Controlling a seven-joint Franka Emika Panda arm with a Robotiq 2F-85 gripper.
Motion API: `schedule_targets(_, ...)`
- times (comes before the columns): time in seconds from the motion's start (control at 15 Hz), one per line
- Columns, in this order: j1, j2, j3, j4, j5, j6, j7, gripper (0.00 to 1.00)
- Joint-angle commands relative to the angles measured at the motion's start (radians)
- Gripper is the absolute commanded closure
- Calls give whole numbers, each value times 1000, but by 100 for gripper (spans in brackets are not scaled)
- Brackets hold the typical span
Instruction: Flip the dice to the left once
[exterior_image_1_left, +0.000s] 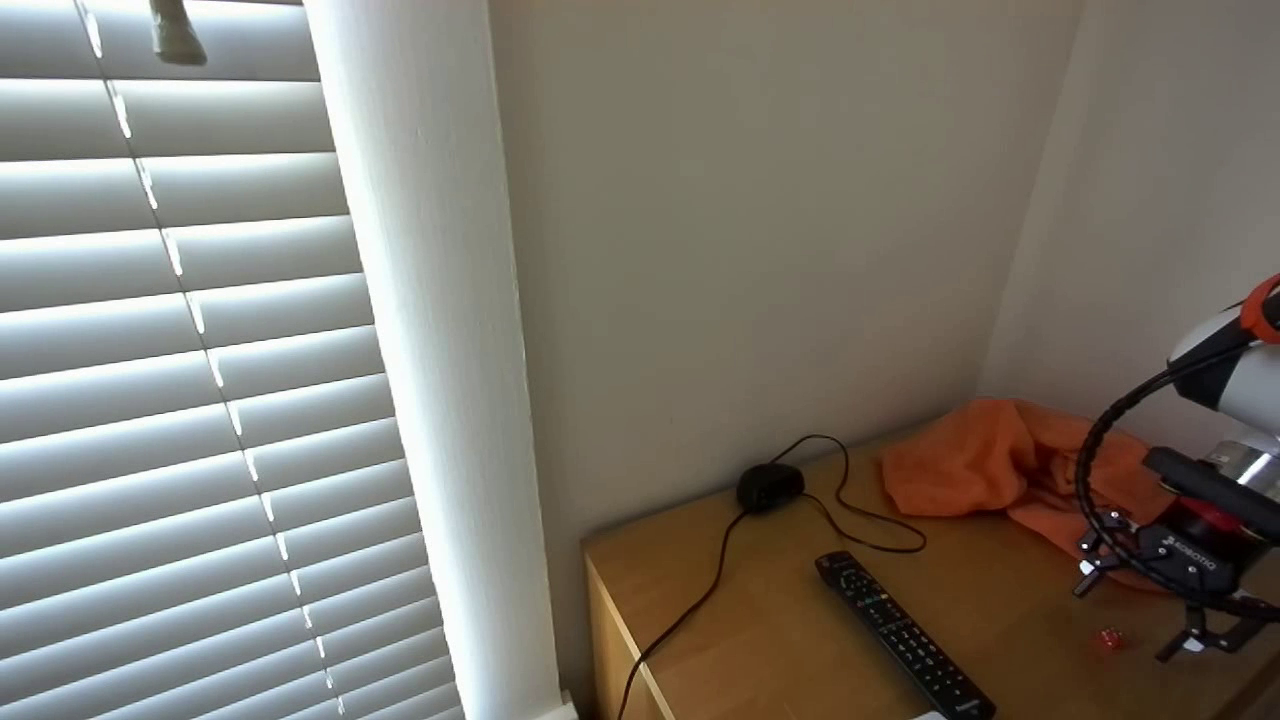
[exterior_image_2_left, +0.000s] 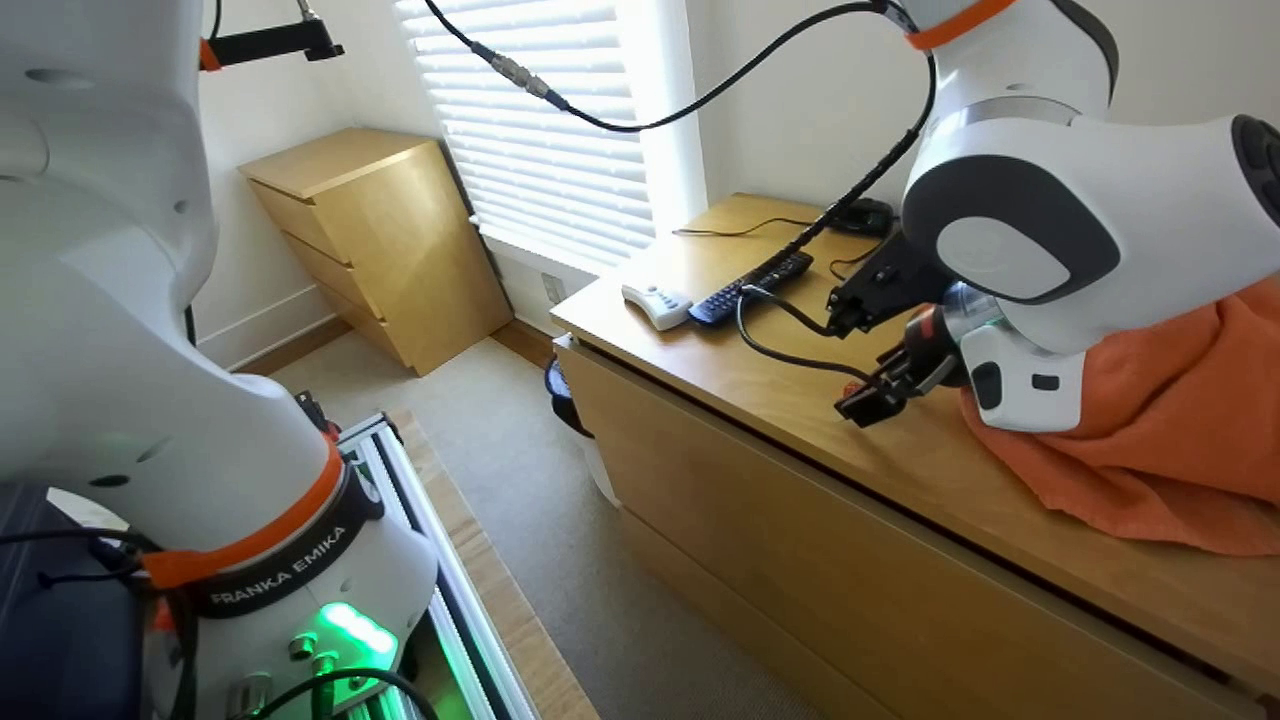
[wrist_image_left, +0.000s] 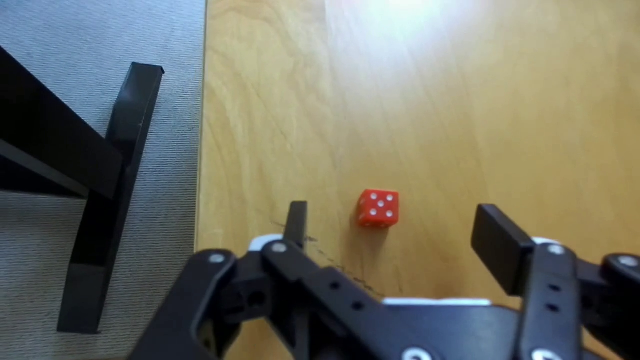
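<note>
The black 2-finger Robotiq gripper (wrist_image_left: 397, 232) stands with its fingers spread well apart, 1 on each side of the small red cube-shaped die (wrist_image_left: 378, 208) with white pips in the wrist view. The die rests on the light-brown wooden dresser (exterior_image_2_left: 740, 520), touching neither finger and nearer the finger at that picture's left; its upper face shows 5 pips. In both exterior views, a long black plastic remote control (exterior_image_1_left: 900, 635) lies on the dresser, and a crumpled orange cloth (exterior_image_2_left: 1190, 430) spreads near the gripper. A white plastic handset (exterior_image_2_left: 657, 305) with buttons lies just beside the remote control in an exterior view. Near the plain beige wall (exterior_image_1_left: 760, 220) sits a small black box (exterior_image_1_left: 770, 487), its thin black cord (exterior_image_1_left: 643, 657) running over the dresser's edge.
</note>
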Motion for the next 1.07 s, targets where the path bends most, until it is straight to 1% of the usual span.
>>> schedule_targets(0.0, -20, 39, 9, 45, 25, -41, 20, 47)
schedule_targets(0.13, -21, 48, 8, 56, 26, -44, 24, 61)
schedule_targets(0.33, -23, 53, 6, 68, 24, -57, 31, 85)
schedule_targets(0.47, -22, 55, 5, 70, 22, -56, 32, 99)
schedule_targets(0.53, -22, 55, 5, 71, 22, -55, 33, 71)
schedule_targets(0.6, -21, 57, 5, 73, 21, -54, 33, 56)
schedule_targets(0.73, -21, 59, 5, 78, 20, -56, 35, 45)
schedule_targets(0.93, -20, 65, 5, 84, 16, -60, 36, 22)
schedule_targets(1.0, -21, 66, 6, 85, 15, -63, 35, 45)
